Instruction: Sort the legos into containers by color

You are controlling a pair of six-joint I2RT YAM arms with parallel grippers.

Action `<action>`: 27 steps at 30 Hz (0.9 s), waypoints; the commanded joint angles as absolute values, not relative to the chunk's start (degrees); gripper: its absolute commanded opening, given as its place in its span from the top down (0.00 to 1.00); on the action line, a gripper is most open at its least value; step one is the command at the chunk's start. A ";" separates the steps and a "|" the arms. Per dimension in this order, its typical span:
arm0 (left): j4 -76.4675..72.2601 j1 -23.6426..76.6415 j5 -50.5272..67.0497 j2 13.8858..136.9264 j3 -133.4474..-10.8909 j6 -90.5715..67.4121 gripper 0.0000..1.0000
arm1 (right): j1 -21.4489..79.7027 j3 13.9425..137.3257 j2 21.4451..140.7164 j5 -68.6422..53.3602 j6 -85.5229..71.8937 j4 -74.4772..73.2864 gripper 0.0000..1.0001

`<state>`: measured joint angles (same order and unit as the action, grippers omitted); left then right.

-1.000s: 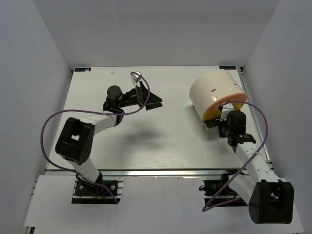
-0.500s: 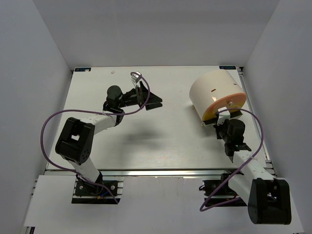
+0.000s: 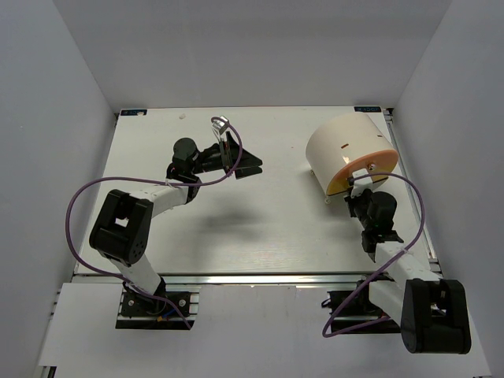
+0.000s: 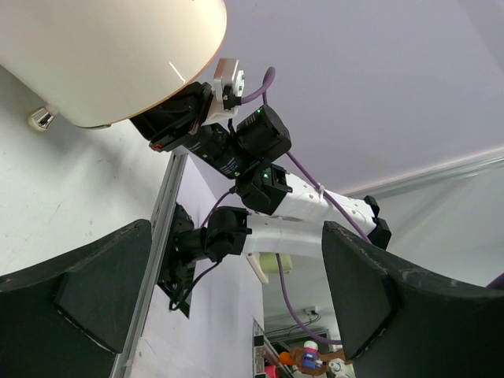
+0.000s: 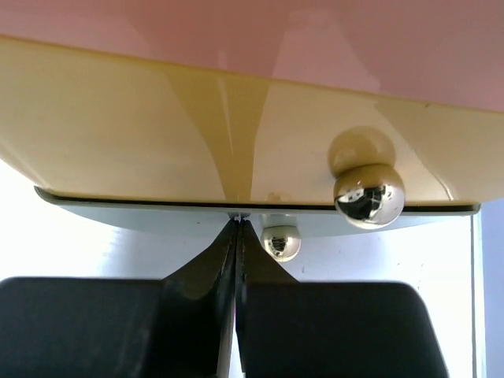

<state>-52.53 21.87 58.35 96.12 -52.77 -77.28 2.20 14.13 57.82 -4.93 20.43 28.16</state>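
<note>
- My right claw (image 5: 236, 228) is pinched fully shut with nothing in it; its tips sit right at the lower edge of the tub (image 3: 346, 142), against the orange face.
- My left claw (image 3: 252, 165) is spread as wide as it goes and holds nothing. It hangs above the middle of the desk (image 3: 268, 228), well apart from the tub and turned toward it.
- The tub lies on its side at the far right of the desk, cream wall up and orange face turned toward my right arm. A shiny round knob (image 5: 368, 194) sticks out of that face, just right of my shut tips.
- I can find no bricks in any view: none on the bare desk, none in either claw (they may be inside the tub, but I cannot tell).
- It is the only container I can see, so I could not yet say where each colour should go.
- My judgement is that the sorting proper has not begun, since nothing shows as sorted and no brick is out.
- What seems to be left is nearly everything: getting into the tub, probably by that face or its knob, bringing the bricks out, then splitting green, purple and orange.
</note>
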 commanded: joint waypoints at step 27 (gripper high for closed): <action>-24.48 21.62 56.17 89.30 -56.33 -57.06 0.02 | 2.02 39.09 42.97 -44.56 46.25 -32.06 0.11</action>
